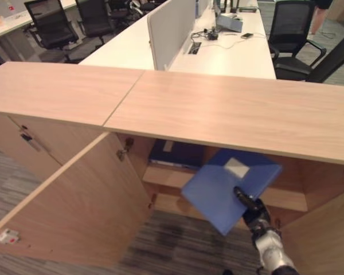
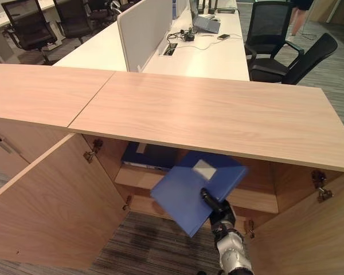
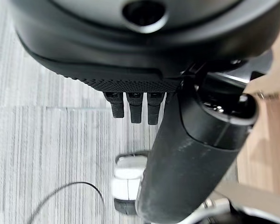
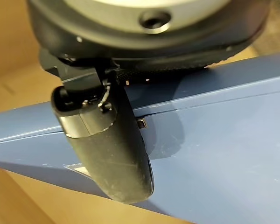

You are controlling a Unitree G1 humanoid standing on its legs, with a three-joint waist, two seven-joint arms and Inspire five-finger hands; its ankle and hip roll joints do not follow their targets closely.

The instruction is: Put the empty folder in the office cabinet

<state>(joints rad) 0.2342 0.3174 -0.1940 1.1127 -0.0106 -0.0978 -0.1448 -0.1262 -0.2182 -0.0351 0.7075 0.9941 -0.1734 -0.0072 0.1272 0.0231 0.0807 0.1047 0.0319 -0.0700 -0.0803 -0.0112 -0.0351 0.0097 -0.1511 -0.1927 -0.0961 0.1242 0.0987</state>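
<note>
Pinching a tilted blue folder (image 1: 226,186) by its lower edge, the right hand (image 1: 253,211) holds it before the open wooden cabinet (image 1: 229,114); left hand (image 3: 135,105) hangs relaxed.

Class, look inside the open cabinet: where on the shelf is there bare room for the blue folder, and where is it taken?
The shelf is bare on its right part, up to the cabinet's right wall. Its left part is taken by a dark folder lying flat. The right hand holds the blue folder, tilted, before the opening.
</note>
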